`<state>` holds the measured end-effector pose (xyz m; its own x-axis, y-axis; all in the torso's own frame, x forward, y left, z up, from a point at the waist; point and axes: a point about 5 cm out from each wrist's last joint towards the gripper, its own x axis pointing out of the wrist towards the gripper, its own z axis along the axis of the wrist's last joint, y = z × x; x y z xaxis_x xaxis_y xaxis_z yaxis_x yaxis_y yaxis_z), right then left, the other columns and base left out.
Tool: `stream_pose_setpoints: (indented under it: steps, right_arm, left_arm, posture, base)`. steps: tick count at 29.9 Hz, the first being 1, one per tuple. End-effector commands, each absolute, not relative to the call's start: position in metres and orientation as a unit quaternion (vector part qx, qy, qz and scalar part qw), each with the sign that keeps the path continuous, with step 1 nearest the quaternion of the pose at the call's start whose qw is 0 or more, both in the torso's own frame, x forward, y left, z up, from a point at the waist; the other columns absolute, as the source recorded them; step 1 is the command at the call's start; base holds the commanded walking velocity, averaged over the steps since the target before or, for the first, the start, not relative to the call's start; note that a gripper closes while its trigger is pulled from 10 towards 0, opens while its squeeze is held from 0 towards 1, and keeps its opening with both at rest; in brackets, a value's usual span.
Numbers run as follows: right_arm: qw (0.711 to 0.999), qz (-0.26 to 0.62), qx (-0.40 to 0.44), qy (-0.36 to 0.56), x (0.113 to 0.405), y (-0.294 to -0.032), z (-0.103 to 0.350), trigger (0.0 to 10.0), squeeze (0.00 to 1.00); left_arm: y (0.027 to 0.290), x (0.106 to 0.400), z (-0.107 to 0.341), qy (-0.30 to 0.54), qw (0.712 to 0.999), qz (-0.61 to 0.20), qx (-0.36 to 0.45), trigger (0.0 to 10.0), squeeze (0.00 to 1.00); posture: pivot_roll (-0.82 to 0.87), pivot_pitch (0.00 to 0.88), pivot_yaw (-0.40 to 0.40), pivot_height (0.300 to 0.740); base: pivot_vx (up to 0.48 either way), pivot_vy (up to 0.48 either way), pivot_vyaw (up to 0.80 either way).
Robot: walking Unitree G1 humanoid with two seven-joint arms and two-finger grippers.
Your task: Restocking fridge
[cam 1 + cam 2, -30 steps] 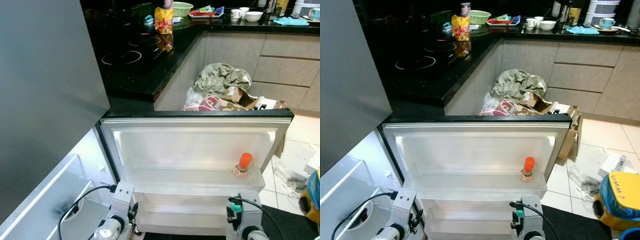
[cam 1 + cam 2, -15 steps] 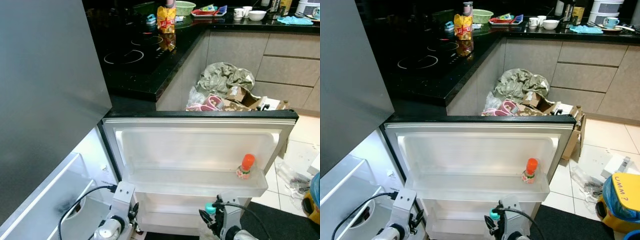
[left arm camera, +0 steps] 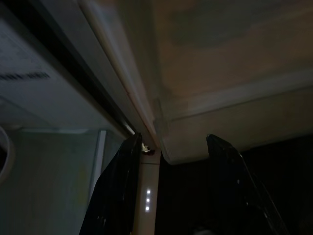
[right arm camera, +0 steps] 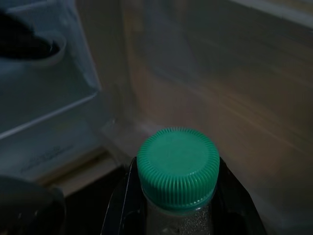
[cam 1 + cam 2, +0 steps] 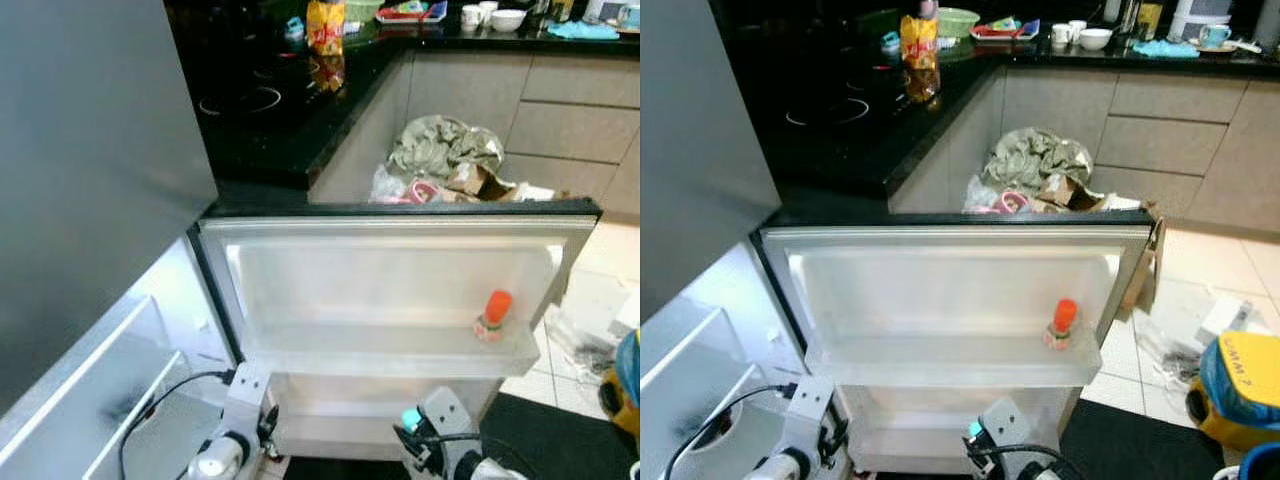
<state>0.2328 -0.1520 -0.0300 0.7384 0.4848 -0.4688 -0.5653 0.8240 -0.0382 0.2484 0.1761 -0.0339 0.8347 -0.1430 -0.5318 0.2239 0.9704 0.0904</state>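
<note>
Head views are softly blurred and evenly lit; both wrist views are dim and murky.

a black bench point(image 5: 290, 140) with an inset hob point(image 5: 240, 100) is running into the corner, grey-beige cabinets point(image 5: 560, 110) sitting beneath; crumpled bags and cardboard point(image 5: 450, 165) are lying heaped on the pale tiled floor point(image 5: 1185, 300), a dark mat point(image 5: 560, 440) lying nearer
</note>
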Motion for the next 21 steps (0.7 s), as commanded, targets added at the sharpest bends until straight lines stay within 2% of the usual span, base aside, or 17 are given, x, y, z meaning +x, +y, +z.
stream_pose_setpoints:
  steps: [1,7,21]
  right_arm:
    - [0.938,0.277,-0.077,0.191,0.241,-0.148,-0.021,10.0,0.0]
    - [0.953,0.257,-0.067,0.147,0.253,-0.144,-0.007,10.0,0.0]
    - [0.961,0.247,-0.047,0.119,0.26,-0.144,0.003,10.0,0.0]
  left_arm:
    - [0.181,0.248,-0.034,0.273,0.954,-0.092,0.079,10.0,0.0]
    - [0.181,0.25,-0.032,0.268,0.956,-0.091,0.077,10.0,0.0]
    - [0.181,0.251,-0.031,0.264,0.957,-0.092,0.076,10.0,0.0]
  posture:
    - [-0.07,0.027,0.053,0.65]
    - [-0.07,0.027,0.055,0.626]
    - [-0.07,0.032,0.056,0.626]
  base:
    - [0.0,0.0,0.0]
    - [0.0,0.0,0.0]
    - [0.0,0.0,0.0]
